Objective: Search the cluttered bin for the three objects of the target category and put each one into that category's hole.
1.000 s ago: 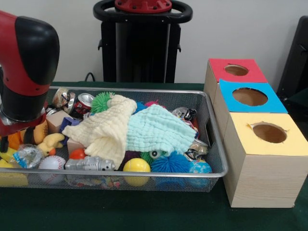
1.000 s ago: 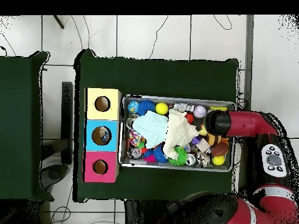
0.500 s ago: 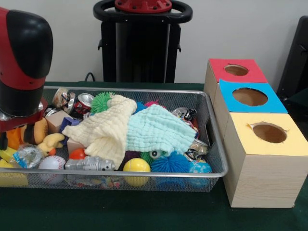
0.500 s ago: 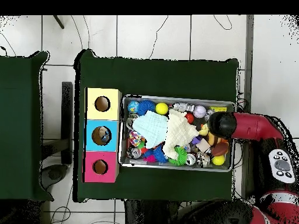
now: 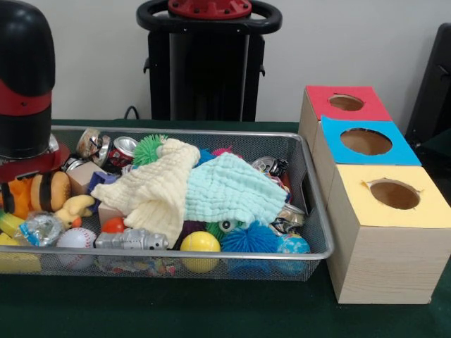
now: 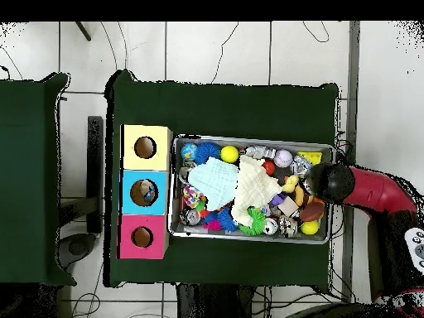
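The wire-mesh bin [image 5: 310, 211] sits on the green desk [image 6: 224, 103], heaped with soft folded cloths, a yellow [image 5: 151, 190] and a mint one [image 5: 229, 189], over spiky rubber balls, crushed cans and plush toys. Since a second ago the arm [image 5: 27, 84] has only tilted its hand a little over the bin's end; whether the fingers are apart cannot be told. Three wood-grain boxes [image 5: 384, 239] with round holes stand beside the bin.

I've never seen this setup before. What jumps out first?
A wire bin crammed with toys, with a yellow cloth and a mint cloth draped over the heap. Beside it stand three boxes with round holes: red, blue, yellow. A red and black arm hangs over the bin's end.
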`<control>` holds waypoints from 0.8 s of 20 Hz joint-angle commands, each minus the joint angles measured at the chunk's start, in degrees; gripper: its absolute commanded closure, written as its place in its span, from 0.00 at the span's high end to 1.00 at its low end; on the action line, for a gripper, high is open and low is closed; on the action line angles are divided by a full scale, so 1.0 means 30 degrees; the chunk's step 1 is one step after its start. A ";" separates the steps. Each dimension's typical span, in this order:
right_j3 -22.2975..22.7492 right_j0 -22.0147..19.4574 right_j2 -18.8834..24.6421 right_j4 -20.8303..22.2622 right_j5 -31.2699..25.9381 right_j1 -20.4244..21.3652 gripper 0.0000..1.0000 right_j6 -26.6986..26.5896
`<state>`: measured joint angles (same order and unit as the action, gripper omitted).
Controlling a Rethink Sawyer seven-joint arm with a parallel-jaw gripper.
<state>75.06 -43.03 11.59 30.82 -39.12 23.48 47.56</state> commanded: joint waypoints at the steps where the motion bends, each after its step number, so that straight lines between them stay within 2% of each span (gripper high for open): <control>1: 0.2196 -0.0754 0.3317 -0.0918 0.1107 -0.0389 1.00 -0.0432; 16: 0.1602 -0.0775 0.4169 -0.0334 0.1400 -0.0426 1.00 -0.0031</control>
<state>76.46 -45.66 17.76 30.12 -38.59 23.44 47.56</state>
